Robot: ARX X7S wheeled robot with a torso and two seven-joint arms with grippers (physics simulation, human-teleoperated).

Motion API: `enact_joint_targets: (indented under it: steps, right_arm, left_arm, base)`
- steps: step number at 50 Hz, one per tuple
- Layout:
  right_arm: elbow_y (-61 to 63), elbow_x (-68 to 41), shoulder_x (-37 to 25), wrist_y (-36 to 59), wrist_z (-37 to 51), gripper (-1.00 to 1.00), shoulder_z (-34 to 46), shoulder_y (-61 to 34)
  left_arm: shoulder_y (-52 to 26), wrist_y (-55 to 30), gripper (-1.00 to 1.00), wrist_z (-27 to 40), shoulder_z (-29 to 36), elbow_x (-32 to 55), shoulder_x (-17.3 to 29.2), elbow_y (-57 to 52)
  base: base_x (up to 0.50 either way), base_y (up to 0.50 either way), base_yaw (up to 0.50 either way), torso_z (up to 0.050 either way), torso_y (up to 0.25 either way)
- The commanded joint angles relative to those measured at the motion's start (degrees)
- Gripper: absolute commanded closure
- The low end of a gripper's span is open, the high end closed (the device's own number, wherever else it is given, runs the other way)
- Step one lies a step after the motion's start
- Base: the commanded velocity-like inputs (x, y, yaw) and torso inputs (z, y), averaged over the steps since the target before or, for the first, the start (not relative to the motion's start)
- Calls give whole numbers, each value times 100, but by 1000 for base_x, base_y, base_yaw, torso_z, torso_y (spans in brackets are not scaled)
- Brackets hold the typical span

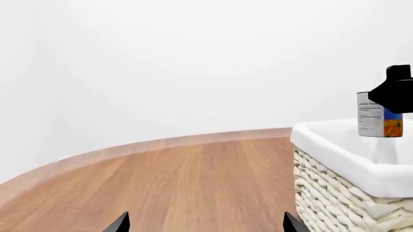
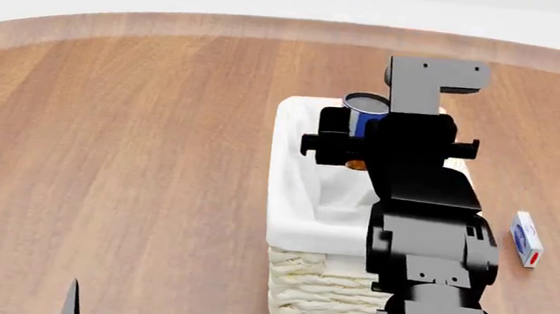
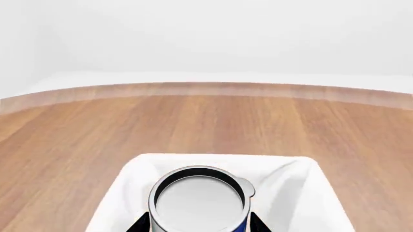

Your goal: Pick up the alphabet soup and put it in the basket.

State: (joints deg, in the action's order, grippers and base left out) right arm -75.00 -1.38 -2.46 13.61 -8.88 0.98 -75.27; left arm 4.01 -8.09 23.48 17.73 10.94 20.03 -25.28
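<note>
Fingertips of the left gripper poke into the near-left corner of the head view, two dark points set apart with nothing between them, parted over bare wooden floor. Its own wrist view shows the same pair of tips spread wide above the boards.

Right of that stretch of floor stands the basket, a rectangular cream wicker box with a white cloth liner folded over its rim, long axis running near to far.

Above the basket's far half hangs the alphabet soup, upright, its white top, blue label and orange lower band showing. From the left wrist view the can's lower edge sits at about rim level, over the liner; whether it touches anything inside cannot be told.

Around the can, the right gripper is clenched on the alphabet soup, black fingers pressing either side of the label. The right wrist view looks straight down on the can's round pale lid, with dark fingertips flanking it and the white liner spreading beneath.

Far right, a small white and blue box with a red end lies flat on the floor, apart from the basket.
</note>
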Motion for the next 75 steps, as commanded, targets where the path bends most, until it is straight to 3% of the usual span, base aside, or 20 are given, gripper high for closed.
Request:
enact_joint_targets:
  steps: [1,32,33,45,55,75]
  right_arm:
    - [1,134,45,-13,38,100,-80,153]
    - [1,123,-10,-44,66,100,-199,376]
    - [1,123,-13,-22,103,-100,-207,369]
    - [1,111,-18,-252,139,-100,-240,343]
    - [1,50,-25,-1256,17,-100,-457,179]
    - [11,109,-169,-2095,-234,-100,-380,-435]
  left_arm:
    - [-25,-6,-100,13,2,21,11,28]
    - [10,96,-100,75,-16,51,59,65]
    - [15,101,-100,80,-22,57,61,50]
    - [8,119,-100,94,-9,69,68,76]
    - [11,99,-100,118,11,61,86,46]
    - [24,78,-100,140,62,57,122,-36]
  base:
    - [0,0,0,0,0]
    - [0,0,0,0,1]
    - [0,0,0,0,0]
    - [0,0,0,0,0]
    - [0,0,0,0,0]
    - [0,0,0,0,0]
